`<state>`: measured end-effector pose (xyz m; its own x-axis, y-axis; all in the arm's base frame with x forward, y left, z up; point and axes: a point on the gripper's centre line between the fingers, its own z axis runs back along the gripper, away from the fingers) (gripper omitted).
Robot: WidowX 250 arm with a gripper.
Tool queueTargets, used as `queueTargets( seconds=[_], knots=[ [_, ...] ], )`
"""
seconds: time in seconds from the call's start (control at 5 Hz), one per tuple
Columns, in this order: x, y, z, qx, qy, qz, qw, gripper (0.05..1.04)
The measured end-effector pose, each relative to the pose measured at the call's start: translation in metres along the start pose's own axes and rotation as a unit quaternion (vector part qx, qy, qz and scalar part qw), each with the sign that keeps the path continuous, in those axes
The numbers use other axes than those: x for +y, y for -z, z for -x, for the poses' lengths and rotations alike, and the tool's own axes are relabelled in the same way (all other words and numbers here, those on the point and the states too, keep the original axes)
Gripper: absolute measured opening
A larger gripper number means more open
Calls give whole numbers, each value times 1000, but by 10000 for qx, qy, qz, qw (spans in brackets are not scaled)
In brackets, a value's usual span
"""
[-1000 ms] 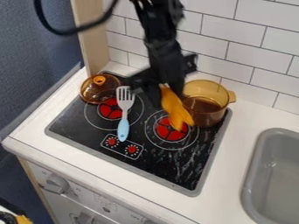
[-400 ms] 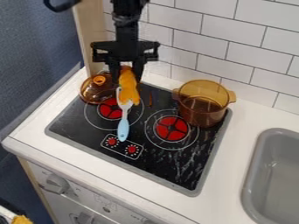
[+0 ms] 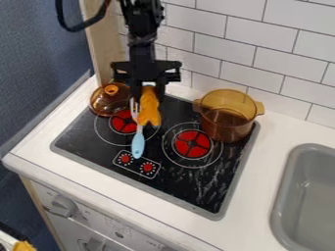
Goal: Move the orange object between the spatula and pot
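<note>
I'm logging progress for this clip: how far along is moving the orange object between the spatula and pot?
The grasp looks done: the gripper has the orange object in hand. From this view it overlaps the head of the spatula, apart from the pot. Placing it in the gap between them and letting go seem to remain.

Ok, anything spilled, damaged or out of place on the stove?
Whitish streaks mark the front right of the stovetop; scuffs or glare, I can't tell. In this view the orange object, held by the gripper, overlaps the spatula instead of hanging between spatula and pot. Nothing looks tipped.
</note>
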<state>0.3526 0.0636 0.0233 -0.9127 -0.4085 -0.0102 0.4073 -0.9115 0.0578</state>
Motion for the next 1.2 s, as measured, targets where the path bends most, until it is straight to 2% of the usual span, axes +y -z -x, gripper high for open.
queueTargets(
  seconds=[0.2, 0.6, 0.8, 1.0, 1.2],
  knots=[
    [5, 14, 6, -8, 126, -155, 9998, 462],
    [28, 35, 11, -189, 434, -88, 9988, 490],
    [29, 35, 12, -232, 431, -56, 9988, 594],
    [28, 35, 9, -308, 405, -1, 9987, 891],
    [28, 35, 8, -343, 392, 19, 9986, 1009]
  ],
)
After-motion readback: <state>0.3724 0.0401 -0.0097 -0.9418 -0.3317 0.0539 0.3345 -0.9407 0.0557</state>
